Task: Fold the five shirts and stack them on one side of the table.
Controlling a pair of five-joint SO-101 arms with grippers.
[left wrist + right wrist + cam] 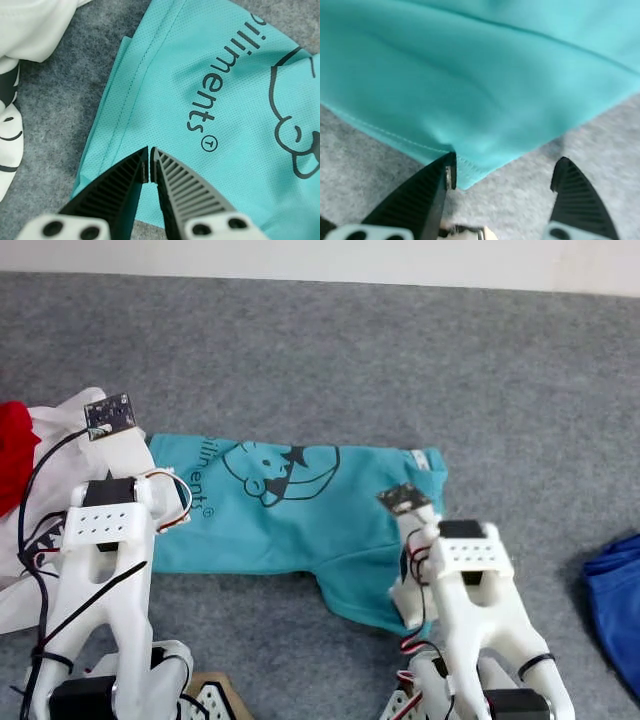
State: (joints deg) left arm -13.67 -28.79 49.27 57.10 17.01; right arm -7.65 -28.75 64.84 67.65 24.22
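A teal shirt (290,510) with a black cartoon print lies spread on the grey table, its lower right part bunched in a fold. My left arm (105,525) stands over the shirt's left end. In the left wrist view my left gripper (150,170) is shut, its tips together just above the teal shirt (225,75) near the stitched hem, with no cloth visibly pinched. My right arm (465,555) stands over the shirt's lower right part. My right gripper (506,172) is open, and a corner of the teal shirt (470,75) lies against one finger (442,182).
A white shirt (55,430) with black print lies crumpled at the left, also seen as the white shirt (35,25) beside the teal hem. A red shirt (12,450) sits at the left edge. A blue shirt (615,600) lies at the right edge. Bare grey surface stretches behind.
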